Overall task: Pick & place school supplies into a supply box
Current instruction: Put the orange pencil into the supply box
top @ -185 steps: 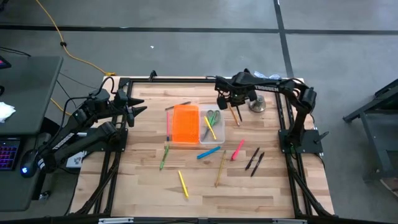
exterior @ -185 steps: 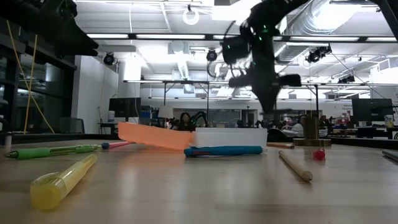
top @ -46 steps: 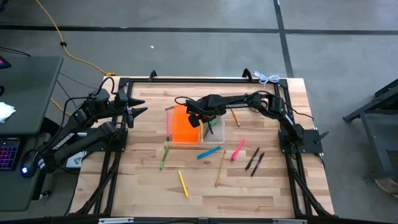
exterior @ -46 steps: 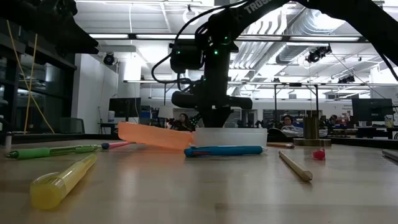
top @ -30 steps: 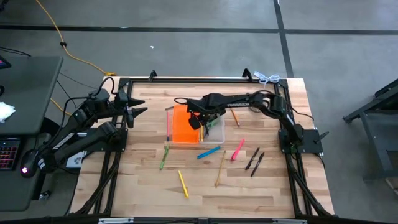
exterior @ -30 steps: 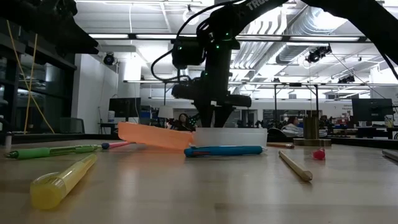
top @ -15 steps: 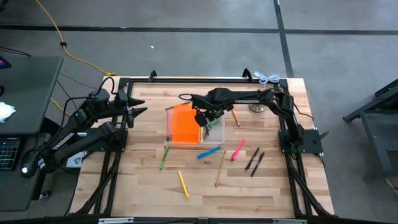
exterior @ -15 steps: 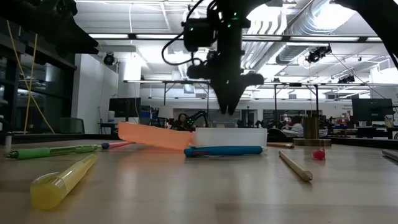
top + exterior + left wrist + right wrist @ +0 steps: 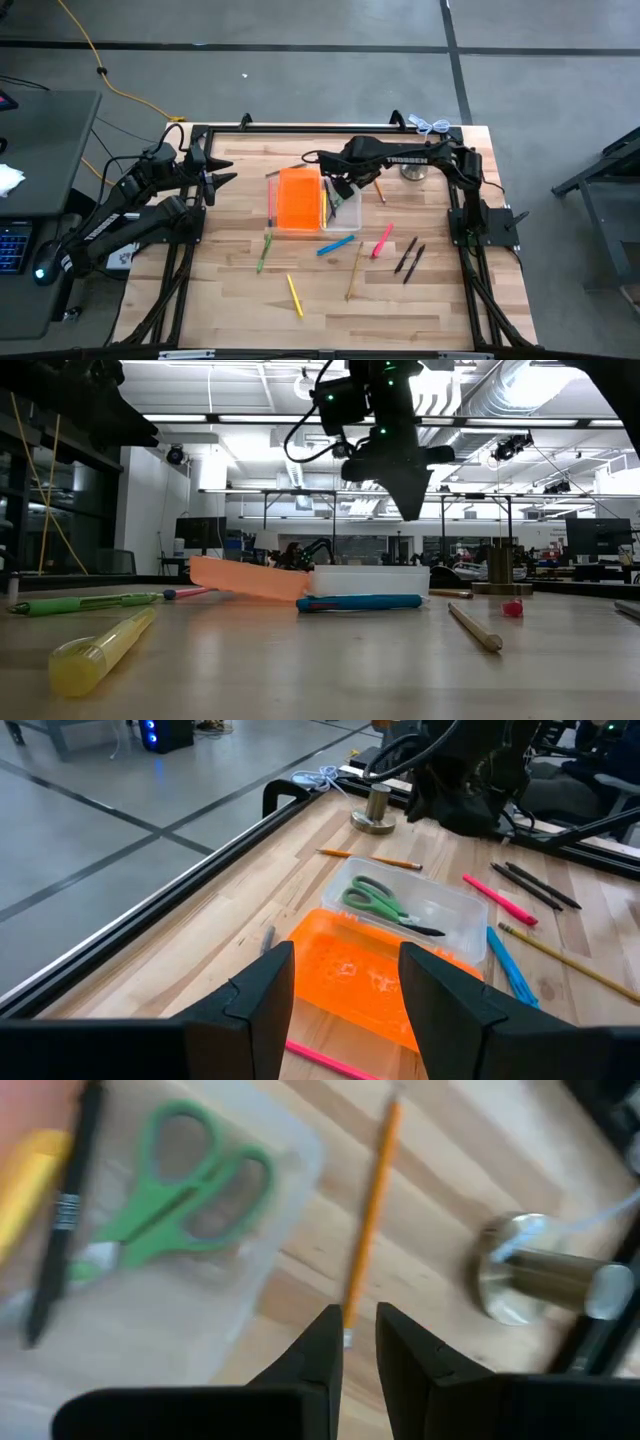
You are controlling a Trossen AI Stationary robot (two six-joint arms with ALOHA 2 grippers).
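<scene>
The supply box lies open mid-table: its orange half (image 9: 298, 198) beside its clear tray (image 9: 347, 212). Green-handled scissors (image 9: 165, 1190), a black pen (image 9: 62, 1210) and a yellow marker (image 9: 25, 1180) lie in the tray. My right gripper (image 9: 338, 189) hangs above the tray's far end, pointing down. It holds nothing, and its fingers (image 9: 320, 1345) stand only a narrow gap apart. An orange pencil (image 9: 370, 1220) lies on the wood beyond the tray. My left gripper (image 9: 228, 177) waits open at the far left, raised, holding nothing.
Loose on the wood nearer the front are a green pen (image 9: 264, 250), a yellow marker (image 9: 295, 295), a blue pen (image 9: 335, 244), a tan pencil (image 9: 355, 270), a pink marker (image 9: 382, 240) and two black pens (image 9: 408, 260). A silver metal object (image 9: 412, 170) stands at the far right.
My right gripper has risen out of the clear tray and gone toward the table's right edge, tipping less steeply downward. Its fingers have drawn closer together. The things in the box have stayed where they were.
</scene>
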